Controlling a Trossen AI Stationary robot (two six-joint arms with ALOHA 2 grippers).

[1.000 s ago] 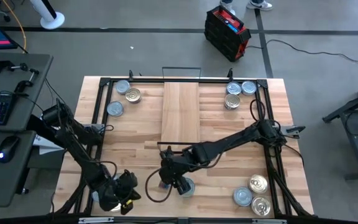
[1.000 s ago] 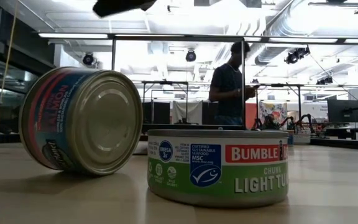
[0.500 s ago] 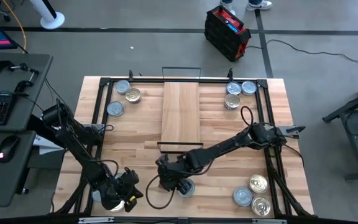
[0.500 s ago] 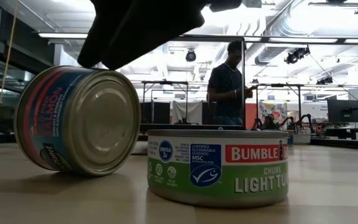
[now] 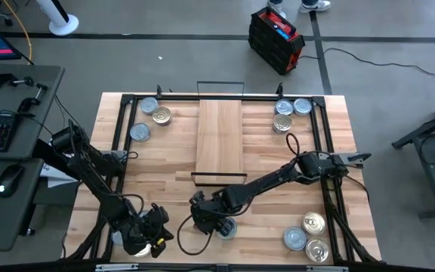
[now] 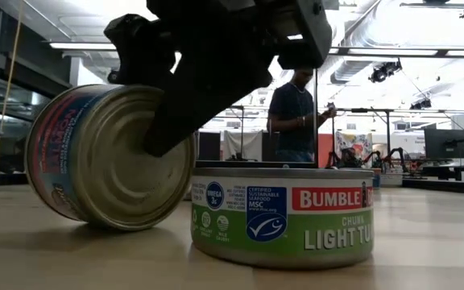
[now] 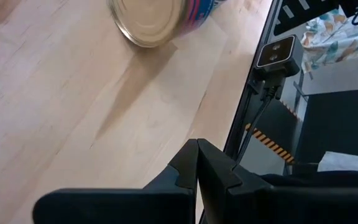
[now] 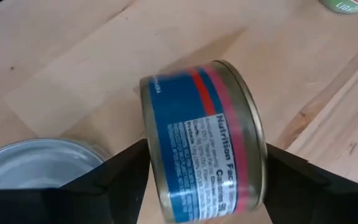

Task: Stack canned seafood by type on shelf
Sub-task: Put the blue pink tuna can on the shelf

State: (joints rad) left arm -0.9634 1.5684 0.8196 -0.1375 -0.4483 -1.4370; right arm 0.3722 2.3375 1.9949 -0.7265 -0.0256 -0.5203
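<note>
A blue-and-red can (image 6: 107, 157) stands on its rim on the table, tilted, right beside a flat green-labelled tuna can (image 6: 284, 213). My right gripper (image 5: 205, 219) has come down over the blue can (image 8: 204, 155) and is closing on it, one finger at each flat end. My left gripper (image 5: 148, 236) waits shut near the table's near left edge, holding nothing (image 7: 196, 152). The shelf plank (image 5: 219, 136) lies in the middle of the far half of the table with no cans on it. My right gripper has the blue can between its two fingers, one (image 8: 126, 171) at each flat end. One finger (image 6: 176, 121) lies slantwise across the bare metal end (image 6: 127, 161). The fingers come from above, slanting down. The can stays on the table on its rim (image 6: 95, 221), tilted.
Three cans (image 5: 151, 117) lie at the far left, three more (image 5: 289, 113) at the far right and three (image 5: 308, 234) at the near right. The tuna can's silver lid (image 8: 36, 168) sits close to one finger. A person stands in the room behind.
My right gripper has sunk onto the blue can and rolled its wrist, so that its fingers now stand at the can's two ends. The can has shifted a little toward the tuna can and turned its metal end more to the near side.
</note>
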